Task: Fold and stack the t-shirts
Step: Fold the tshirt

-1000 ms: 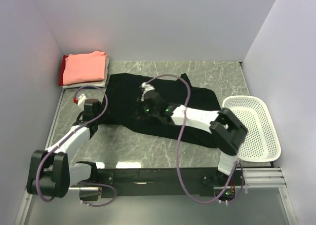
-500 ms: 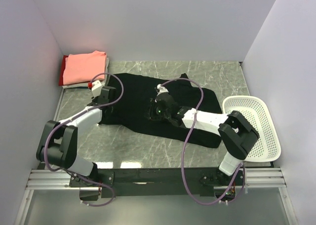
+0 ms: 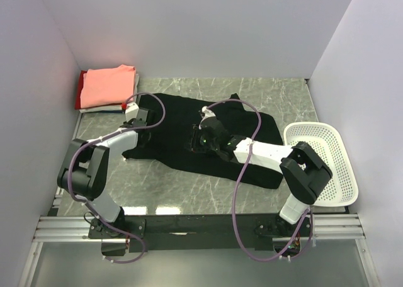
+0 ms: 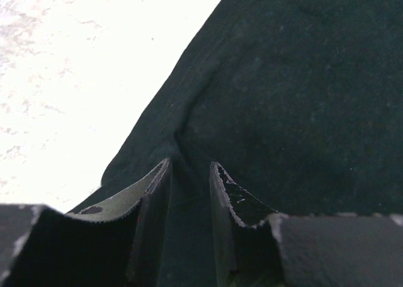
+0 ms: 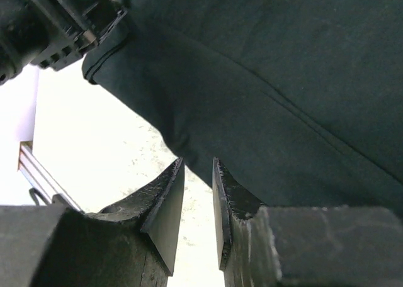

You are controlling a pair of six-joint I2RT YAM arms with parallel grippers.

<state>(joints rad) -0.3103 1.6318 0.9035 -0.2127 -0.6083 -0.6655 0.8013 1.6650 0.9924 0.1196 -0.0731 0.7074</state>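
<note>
Black t-shirt [image 3: 169, 128] fold starting; L gripper [image 4: 189, 167] narrow astride cloth, grip unclear; R gripper [image 5: 198, 164] slightly parted, empty; nxt: pinch left edge.

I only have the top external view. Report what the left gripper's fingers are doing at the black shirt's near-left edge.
Observer: In the left wrist view, the left gripper sits over the black t-shirt. Its jaws are a narrow slit apart and a crease of cloth runs into the gap. I cannot tell if it is pinched.
Operator: Now the right one.
Observer: In its wrist view, the right gripper points at a folded edge of the shirt. Bare table shows through the slit between its jaws.
</note>
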